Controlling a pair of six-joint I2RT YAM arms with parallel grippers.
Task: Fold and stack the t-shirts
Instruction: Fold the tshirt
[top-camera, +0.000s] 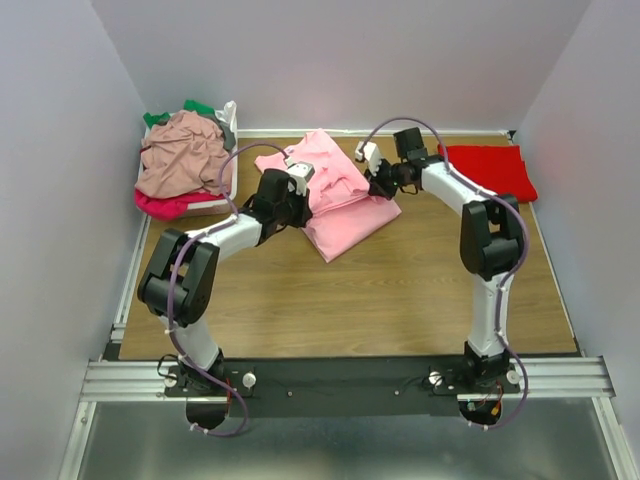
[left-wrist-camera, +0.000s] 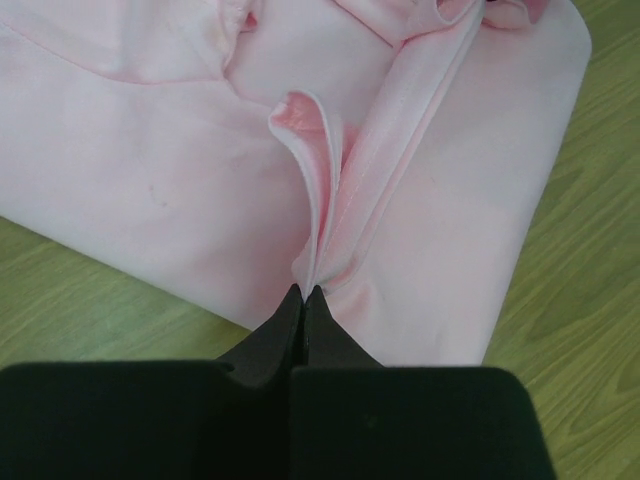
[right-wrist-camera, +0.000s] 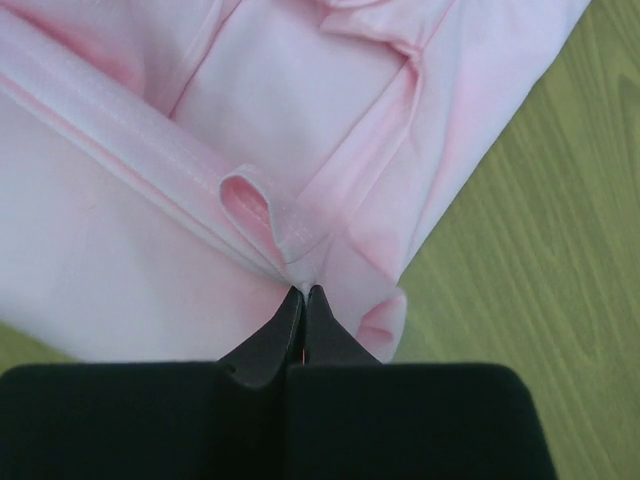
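The light pink t-shirt (top-camera: 345, 205) lies partly folded on the table (top-camera: 400, 300), centre, towards the far side. The left end effector (left-wrist-camera: 303, 303) is pinched closed on a raised ridge of its fabric. The right end effector (right-wrist-camera: 303, 298) is likewise clamped on a hemmed fold near the shirt's edge.

Judgement: two grips set apart on one garment allow a layer to be lifted and carried over evenly for the next fold.

The red t-shirt (top-camera: 490, 168) lies folded at the far right, apparently the base of the stack. The remaining t-shirts (top-camera: 182, 155) are heaped in the white basket (top-camera: 230, 110), far left, awaiting handling.
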